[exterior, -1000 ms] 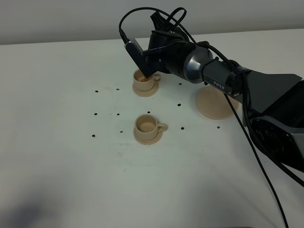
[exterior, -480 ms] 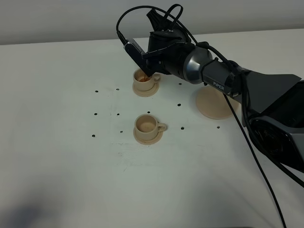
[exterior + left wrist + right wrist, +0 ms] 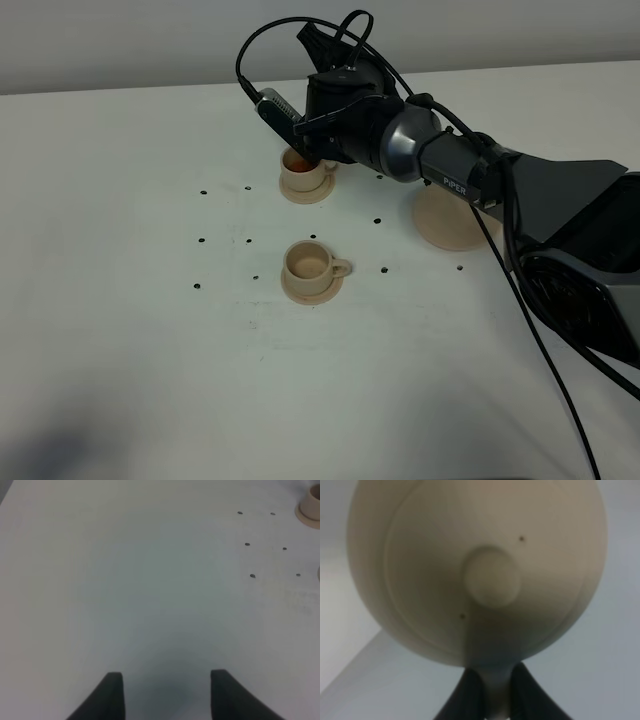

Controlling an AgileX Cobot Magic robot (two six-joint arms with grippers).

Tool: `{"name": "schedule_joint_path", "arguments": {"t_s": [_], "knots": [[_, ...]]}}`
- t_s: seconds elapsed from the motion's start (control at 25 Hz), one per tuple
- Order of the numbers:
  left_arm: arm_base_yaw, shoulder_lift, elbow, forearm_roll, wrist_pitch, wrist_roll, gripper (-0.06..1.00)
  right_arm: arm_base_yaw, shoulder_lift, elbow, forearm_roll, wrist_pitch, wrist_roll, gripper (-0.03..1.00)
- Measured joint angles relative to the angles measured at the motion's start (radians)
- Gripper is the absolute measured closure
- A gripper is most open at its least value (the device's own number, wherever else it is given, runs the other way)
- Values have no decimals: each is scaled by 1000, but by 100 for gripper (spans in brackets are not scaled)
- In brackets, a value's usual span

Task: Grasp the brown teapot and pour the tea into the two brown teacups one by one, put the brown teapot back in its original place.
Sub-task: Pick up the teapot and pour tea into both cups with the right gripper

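My right gripper (image 3: 320, 140) reaches across the table and hangs just above the far brown teacup (image 3: 303, 171), which holds reddish-brown tea. In the exterior view the arm hides the brown teapot. In the right wrist view the teapot (image 3: 420, 570) fills the frame lid-on, knob (image 3: 492, 576) facing the camera, and my right gripper (image 3: 492, 682) is shut on its handle. The near teacup (image 3: 308, 264) stands on its saucer in front. The large flat saucer (image 3: 448, 218), the original place, lies bare to the right. My left gripper (image 3: 167, 695) stands open over bare table.
Small dark dots (image 3: 201, 241) mark the white tabletop around the cups. A teacup on its saucer (image 3: 311, 506) shows at the edge of the left wrist view. Black cables (image 3: 530, 310) hang along the right arm.
The right wrist has shifted slightly left and rolled a little further over the far teacup. The liquid in that cup looks darker. The near cup and large saucer have not moved.
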Motion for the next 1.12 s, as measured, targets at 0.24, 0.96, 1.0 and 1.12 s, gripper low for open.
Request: {"name": "schedule_joint_path", "arguments": {"t_s": [0.24, 0.96, 1.0, 1.12], "knots": [[0, 0, 0, 0, 0, 0, 52, 1, 0, 0, -17, -4, -16, 87], [0, 0, 0, 0, 0, 0, 52, 21, 0, 0, -93, -5, -27, 87], [0, 0, 0, 0, 0, 0, 52, 22, 0, 0, -94, -5, -27, 87], [0, 0, 0, 0, 0, 0, 52, 22, 0, 0, -99, -4, -27, 87]]}}
